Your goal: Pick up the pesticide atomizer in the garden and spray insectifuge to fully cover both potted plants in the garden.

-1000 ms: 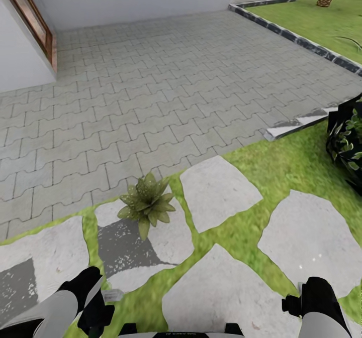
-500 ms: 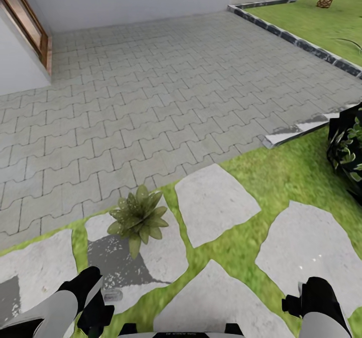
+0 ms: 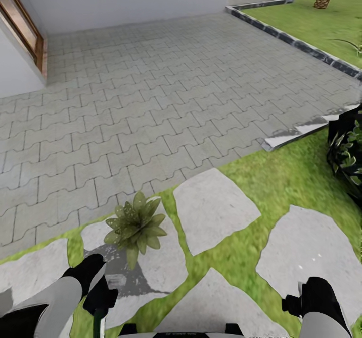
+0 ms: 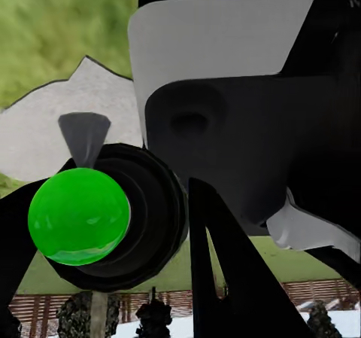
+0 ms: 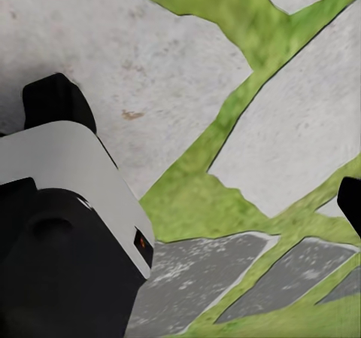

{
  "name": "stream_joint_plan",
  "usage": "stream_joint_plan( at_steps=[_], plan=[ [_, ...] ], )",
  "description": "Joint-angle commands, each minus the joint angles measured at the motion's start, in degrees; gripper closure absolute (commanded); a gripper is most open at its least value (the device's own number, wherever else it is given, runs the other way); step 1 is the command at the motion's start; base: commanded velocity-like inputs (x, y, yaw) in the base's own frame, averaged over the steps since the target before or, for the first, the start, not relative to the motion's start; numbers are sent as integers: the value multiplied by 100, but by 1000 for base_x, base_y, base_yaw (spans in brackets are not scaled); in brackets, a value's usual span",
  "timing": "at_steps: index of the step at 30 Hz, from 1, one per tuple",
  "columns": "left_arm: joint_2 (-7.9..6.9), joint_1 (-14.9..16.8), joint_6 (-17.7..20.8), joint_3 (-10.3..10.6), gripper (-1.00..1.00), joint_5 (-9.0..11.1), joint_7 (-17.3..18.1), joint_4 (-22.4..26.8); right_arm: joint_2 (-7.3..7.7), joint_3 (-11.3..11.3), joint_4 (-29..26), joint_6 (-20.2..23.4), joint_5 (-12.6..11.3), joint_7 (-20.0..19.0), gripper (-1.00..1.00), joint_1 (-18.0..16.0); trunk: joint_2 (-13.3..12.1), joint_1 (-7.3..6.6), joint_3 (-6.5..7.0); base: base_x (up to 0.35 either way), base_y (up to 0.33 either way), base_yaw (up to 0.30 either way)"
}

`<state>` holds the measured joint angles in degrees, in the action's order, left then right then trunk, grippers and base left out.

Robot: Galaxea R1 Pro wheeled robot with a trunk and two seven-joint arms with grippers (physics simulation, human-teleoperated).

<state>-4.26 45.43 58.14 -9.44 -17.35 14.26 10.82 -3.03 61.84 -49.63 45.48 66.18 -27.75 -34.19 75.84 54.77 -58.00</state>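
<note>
Atomizer in the left gripper (image 3: 100, 298), one potted plant (image 3: 134, 225) just ahead.

The pesticide atomizer (image 4: 79, 216) sits clamped between the left fingers (bright green end toward the wrist camera); the right gripper (image 3: 301, 303) I cannot tell, open or closed. Risk: the nozzle's direction is unclear, so spray may miss the rosette on its stepping stone (image 3: 161, 257).
</note>
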Motion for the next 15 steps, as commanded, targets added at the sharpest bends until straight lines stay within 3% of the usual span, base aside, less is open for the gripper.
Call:
stream_joint_plan(
  at_steps=[1, 7, 9, 13, 15],
  plan=[
    [7, 68, 22, -28, 100, -72, 42, 13, -5, 24, -12, -4, 61, -54, -100, -7, 2, 0, 1, 3, 0, -227],
    [31, 557, 22, 20, 100, -84, 50, 9, -4, 21, -12, -4, 61, -46, -100, -7, 2, 0, 21, 1, 0, -161],
    [135, 610, 22, 46, 100, -93, 56, 8, -4, 21, -12, -4, 61, -46, -100, -5, 2, 0, 22, 0, 0, -18],
    [257, 654, 22, 641, 100, -100, 74, 12, -4, 24, -12, -4, 61, -46, -100, -6, 2, 0, 22, 0, 0, -3],
    [274, 676, 22, 729, 100, -101, 76, 10, -7, 22, -12, -4, 61, -46, -100, -7, 2, 0, 22, 0, 0, 0]
  ],
)
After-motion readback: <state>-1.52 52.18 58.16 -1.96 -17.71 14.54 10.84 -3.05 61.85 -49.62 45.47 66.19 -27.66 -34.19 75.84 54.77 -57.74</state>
